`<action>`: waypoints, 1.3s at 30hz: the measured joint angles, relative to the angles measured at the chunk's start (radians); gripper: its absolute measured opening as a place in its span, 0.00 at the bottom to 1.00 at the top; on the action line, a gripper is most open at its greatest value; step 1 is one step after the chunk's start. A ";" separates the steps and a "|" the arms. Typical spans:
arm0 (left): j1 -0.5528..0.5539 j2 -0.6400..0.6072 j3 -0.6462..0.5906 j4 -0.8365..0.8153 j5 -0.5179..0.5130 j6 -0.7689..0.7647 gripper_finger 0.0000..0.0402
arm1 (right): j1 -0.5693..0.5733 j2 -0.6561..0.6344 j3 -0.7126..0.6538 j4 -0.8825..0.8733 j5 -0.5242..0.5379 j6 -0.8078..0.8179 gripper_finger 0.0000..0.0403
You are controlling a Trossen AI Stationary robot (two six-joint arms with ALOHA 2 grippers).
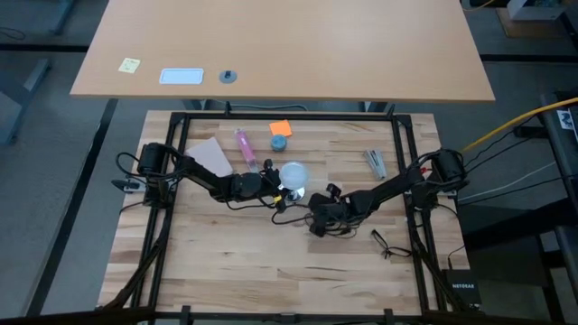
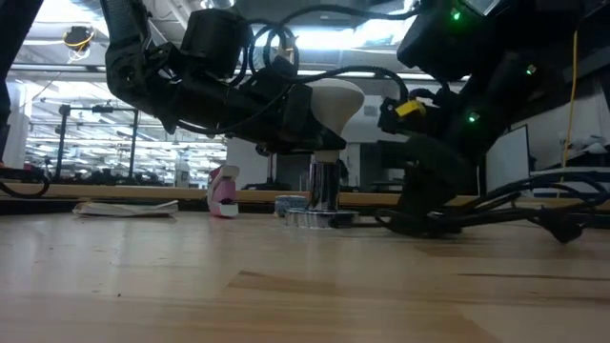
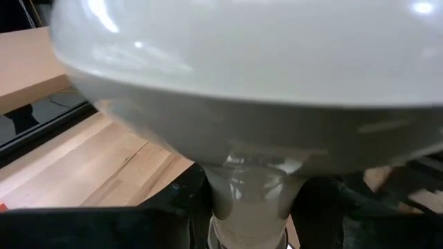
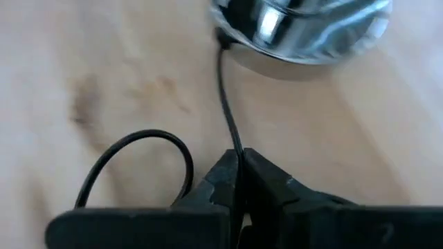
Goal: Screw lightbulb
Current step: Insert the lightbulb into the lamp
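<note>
Frosted white round lightbulb (image 1: 293, 173) sits upright at counter (image 1: 271, 262) centre, neck down in shiny silver lamp post (image 2: 324, 184) on round silver base (image 4: 304, 31). My left fingers (image 3: 325, 207) clasp bulb's narrow neck from either side, globe just above them. My right fingers (image 4: 277, 190) lie low on wood just beside base, pinched shut on thin black cord (image 4: 227, 104) running out of it. Pink bottle (image 1: 245, 146) and blue round object (image 1: 279, 143) lie farther back.

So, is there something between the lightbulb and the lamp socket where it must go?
Nothing visible does. The left claw holds the lightbulb by its neck directly over the silver lamp base. The right claw pinches the black cord beside the base, not in the path.
</note>
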 joint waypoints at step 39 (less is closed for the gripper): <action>-0.001 0.000 0.000 0.000 0.010 -0.004 0.35 | -0.247 -0.019 -0.004 0.150 0.017 -0.530 0.09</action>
